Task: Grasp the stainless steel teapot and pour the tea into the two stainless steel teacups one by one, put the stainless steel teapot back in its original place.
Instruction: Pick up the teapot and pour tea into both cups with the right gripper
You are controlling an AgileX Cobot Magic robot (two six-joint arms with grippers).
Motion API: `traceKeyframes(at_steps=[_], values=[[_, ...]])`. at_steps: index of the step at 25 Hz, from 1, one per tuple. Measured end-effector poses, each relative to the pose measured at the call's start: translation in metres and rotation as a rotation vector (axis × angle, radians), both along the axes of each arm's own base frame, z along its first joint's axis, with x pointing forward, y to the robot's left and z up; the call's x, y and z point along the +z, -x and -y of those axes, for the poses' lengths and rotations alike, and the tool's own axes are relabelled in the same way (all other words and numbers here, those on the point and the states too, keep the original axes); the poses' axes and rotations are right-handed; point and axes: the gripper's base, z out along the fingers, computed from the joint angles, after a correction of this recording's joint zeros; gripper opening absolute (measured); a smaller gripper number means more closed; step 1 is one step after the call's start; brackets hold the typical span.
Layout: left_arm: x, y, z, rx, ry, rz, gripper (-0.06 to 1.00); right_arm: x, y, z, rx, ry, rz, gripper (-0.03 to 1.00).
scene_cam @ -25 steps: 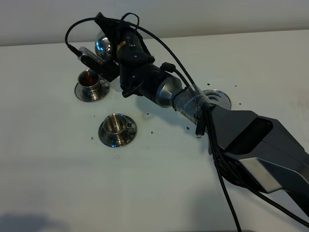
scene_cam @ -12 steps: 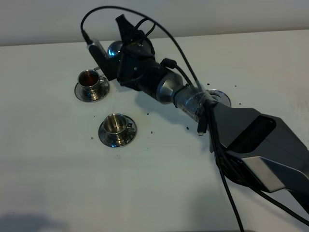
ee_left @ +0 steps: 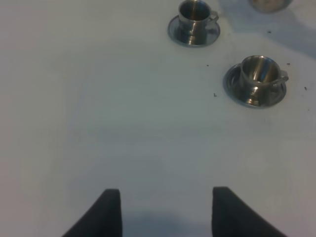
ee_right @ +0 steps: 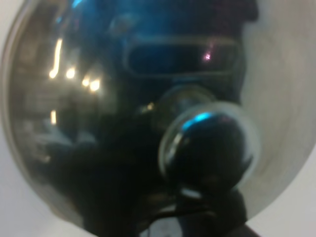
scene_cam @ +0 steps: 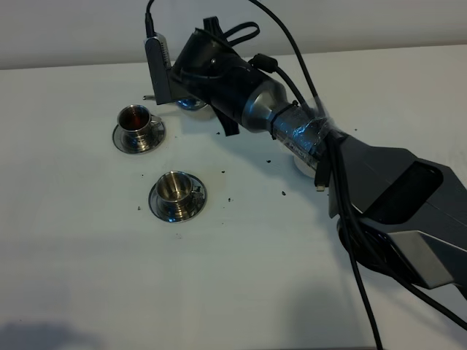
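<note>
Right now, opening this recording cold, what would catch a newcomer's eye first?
The right arm dominates, stretching across the white table from lower right to the far side, over the stainless steel teapot, whose mirrored lid and knob fill the right wrist view. To its left in the high view, the farther teacup holds dark tea; the nearer teacup looks empty.

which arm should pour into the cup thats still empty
Right. The stainless steel teapot fills its wrist view and sits under that arm, close to the teacups. The left gripper hangs open over the table, far from the pot.
</note>
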Motion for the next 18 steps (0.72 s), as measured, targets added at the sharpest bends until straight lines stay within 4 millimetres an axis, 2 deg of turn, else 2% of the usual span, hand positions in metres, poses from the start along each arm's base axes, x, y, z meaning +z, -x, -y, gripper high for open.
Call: traceKeyframes(at_steps=[9,13,18], values=[[0.0,0.0,0.0,0.0,0.0,0.0,0.45,-0.007,0.015,-0.003,-0.083,-0.172,-0.257,0.18],[0.0,0.0,0.0,0.0,0.0,0.0,0.45,-0.006,0.015,-0.002,-0.122,-0.238,-0.304,0.18],[0.0,0.0,0.0,0.0,0.0,0.0,0.45,-0.004,0.007,0.008,-0.234,-0.35,-0.365,0.18]])
